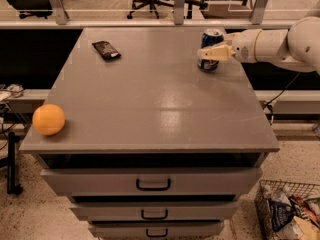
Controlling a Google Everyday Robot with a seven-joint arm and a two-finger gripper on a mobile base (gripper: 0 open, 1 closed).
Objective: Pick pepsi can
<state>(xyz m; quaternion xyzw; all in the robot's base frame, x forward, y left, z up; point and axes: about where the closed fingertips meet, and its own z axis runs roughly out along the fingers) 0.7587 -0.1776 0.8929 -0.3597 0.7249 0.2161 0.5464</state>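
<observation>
The gripper (209, 53) is held at the far right of the grey cabinet top (150, 104), right against the blue can (212, 38), which stands upright there with part of the gripper crossing its front. Whether the jaws are closed on it cannot be told. A dark packet (106, 49) is seen well apart from the jaws along the far edge, and an orange (48, 119) farthest from them, at the near corner.

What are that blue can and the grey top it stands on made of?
The pepsi can looks like thin metal: silvery rim, glossy printed blue wall. The cabinet top is smooth grey with a soft sheen, painted metal or laminate; I cannot tell which. The pincer is at the can, near a far corner of the top.
</observation>
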